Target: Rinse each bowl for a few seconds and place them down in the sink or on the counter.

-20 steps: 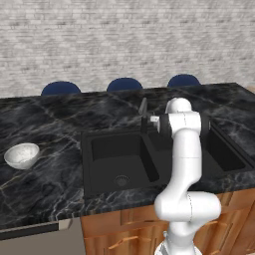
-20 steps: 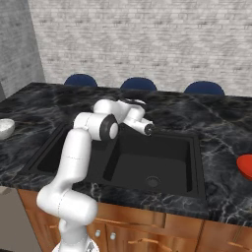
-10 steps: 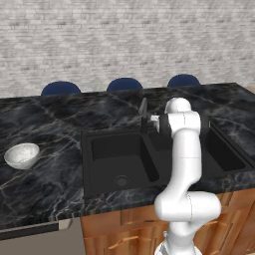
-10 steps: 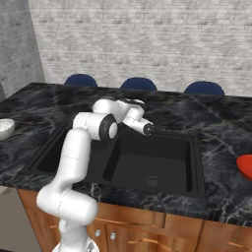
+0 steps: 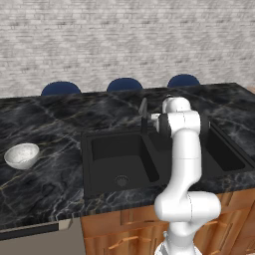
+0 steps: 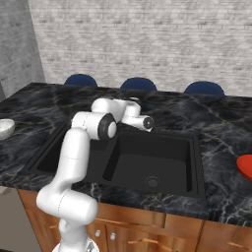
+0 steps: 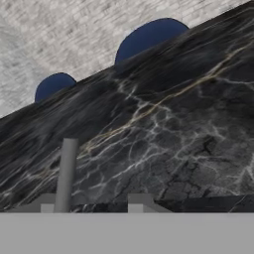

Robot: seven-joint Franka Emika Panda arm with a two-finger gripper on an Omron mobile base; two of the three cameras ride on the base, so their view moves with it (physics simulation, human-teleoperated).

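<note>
- On the counter, well to the left of the sink, a small white bowl sits upright and untouched; its edge also shows at the far left of the right base view.
- Sink: matte black, double basin, a drain in each. Both basins appear dry; no water stream is visible at the slim dark faucet.
- Arm: folded up over the divider between the basins, with the hand held near the faucet base, level with the back rim.
- Pincer: points toward the back counter. Nothing is seen between its fingers; whether they stand apart or together I cannot tell, as the hand is small in both base views and the tips are barely visible in the hand view.
- Hand view: looks across the back counter toward blue chair backs at the wall; the grey upright is probably the faucet stem.
- Red object lies on the counter at the right edge; partly cut off, not identified.
- Task standing, by judgement: no rinse begun; bowl not yet collected.
- Risk: the hand is close to the faucet; a swing leftward toward the bowl could strike the spout.
- Risk: the bowl lies well apart from the arm; a long reach may yield a shallow rim grip and a slip on the glossy marble.
</note>
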